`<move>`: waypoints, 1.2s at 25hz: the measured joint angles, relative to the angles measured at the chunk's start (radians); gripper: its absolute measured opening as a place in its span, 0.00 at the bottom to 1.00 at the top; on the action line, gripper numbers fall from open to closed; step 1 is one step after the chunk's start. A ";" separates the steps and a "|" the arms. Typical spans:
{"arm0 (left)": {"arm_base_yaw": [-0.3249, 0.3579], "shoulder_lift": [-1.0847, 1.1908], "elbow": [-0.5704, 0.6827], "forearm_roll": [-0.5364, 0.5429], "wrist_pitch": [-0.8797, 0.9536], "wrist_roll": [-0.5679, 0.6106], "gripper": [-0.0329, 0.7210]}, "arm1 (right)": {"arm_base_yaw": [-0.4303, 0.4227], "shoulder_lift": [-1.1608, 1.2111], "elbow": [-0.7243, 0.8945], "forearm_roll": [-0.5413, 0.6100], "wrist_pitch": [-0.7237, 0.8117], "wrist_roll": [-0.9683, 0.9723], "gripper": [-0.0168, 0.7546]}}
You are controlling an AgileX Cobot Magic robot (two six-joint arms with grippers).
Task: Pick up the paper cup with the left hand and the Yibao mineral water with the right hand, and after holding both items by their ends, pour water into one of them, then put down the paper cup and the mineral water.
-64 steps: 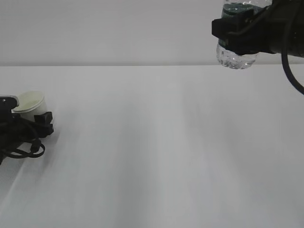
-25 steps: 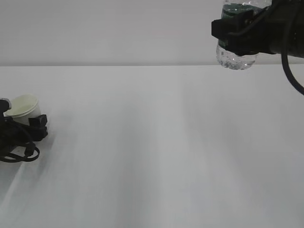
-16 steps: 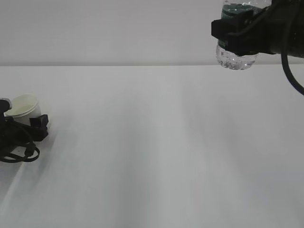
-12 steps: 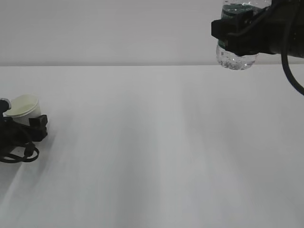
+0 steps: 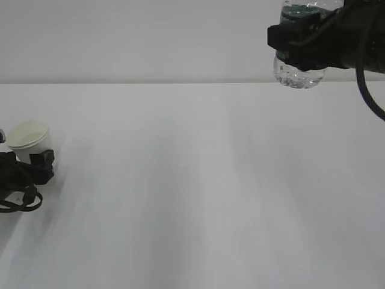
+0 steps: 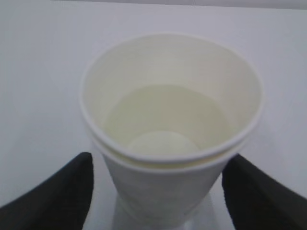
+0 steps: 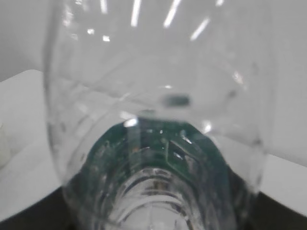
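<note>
Plain white desk (image 5: 198,180), pale wall. Cup (image 5: 29,139) stood upright at far left, water inside; left fingers (image 6: 57,189) spread either side, released, not touching. Bottle (image 5: 299,67) aloft top right, right fingers (image 5: 301,45) grasping it. Best: withdraw left straight, avoid nudging cup; lower bottle upright before release.

Bottle label (image 5: 296,12): dark green band on the Yibao mineral water (image 5: 299,69); no lettering can be read, in the exterior view or through the plastic in the right wrist view.
Paper cup (image 6: 171,129): plain cream-white; no print, mark or number is seen.
Table (image 5: 198,180): no signs.
</note>
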 joint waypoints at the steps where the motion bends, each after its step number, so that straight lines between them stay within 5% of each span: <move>1: 0.000 -0.002 0.004 0.000 0.000 0.000 0.83 | 0.000 0.000 0.000 0.000 0.000 0.001 0.55; 30: 0.000 -0.147 0.156 -0.005 -0.002 0.000 0.83 | 0.000 0.000 0.000 -0.009 0.000 0.008 0.55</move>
